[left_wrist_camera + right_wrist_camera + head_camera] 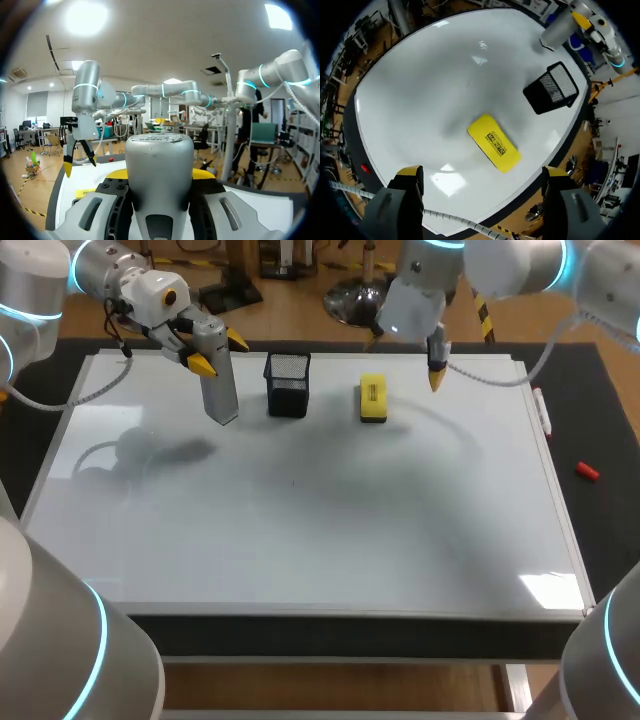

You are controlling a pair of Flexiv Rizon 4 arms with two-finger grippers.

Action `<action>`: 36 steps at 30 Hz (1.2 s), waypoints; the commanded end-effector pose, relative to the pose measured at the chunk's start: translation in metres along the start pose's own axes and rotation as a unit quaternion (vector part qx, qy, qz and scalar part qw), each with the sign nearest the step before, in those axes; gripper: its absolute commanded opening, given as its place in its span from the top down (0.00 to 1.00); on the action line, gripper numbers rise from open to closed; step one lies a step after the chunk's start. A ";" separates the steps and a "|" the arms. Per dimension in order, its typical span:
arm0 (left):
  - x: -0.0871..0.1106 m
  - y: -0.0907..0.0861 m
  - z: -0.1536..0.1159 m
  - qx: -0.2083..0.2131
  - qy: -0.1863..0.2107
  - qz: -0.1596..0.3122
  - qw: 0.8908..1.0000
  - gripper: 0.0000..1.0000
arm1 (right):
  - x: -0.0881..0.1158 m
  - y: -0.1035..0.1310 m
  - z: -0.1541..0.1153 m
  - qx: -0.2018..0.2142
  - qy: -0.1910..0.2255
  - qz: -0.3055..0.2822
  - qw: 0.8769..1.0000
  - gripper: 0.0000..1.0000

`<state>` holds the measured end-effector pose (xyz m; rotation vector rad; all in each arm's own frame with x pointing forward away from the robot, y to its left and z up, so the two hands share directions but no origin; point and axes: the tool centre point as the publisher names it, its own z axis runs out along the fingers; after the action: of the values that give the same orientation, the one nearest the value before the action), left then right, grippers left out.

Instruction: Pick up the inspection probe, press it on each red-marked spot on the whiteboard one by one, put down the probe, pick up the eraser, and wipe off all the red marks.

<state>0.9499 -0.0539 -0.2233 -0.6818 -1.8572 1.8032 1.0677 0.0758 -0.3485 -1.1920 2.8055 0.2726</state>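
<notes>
Whiteboard (300, 540) on the bench: no red marks visible. Far row, 11 o'clock: my left fingers (203, 364) grip the grey probe (220, 395), upright, beside the black cup (288, 385). 1 o'clock: my right fingers (411, 172) are spread open above the yellow eraser (493, 142). Likely step: right arm move near the eraser. Next: right arm up and away, left keeps holding the probe.

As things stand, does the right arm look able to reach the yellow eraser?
Probably yes. The right pincer hangs open over the eraser with nothing between them; the black mesh cup stands apart, off to one side.
</notes>
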 end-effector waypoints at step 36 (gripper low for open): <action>-0.002 0.000 -0.002 0.001 0.003 0.000 1.000 1.00 | -0.052 0.016 -0.115 -0.069 -0.021 0.242 0.968 0.00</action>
<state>0.9499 -0.0539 -0.2233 -0.6819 -1.8571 1.8032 1.0904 0.1011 -0.2274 -0.4849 3.0340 0.5291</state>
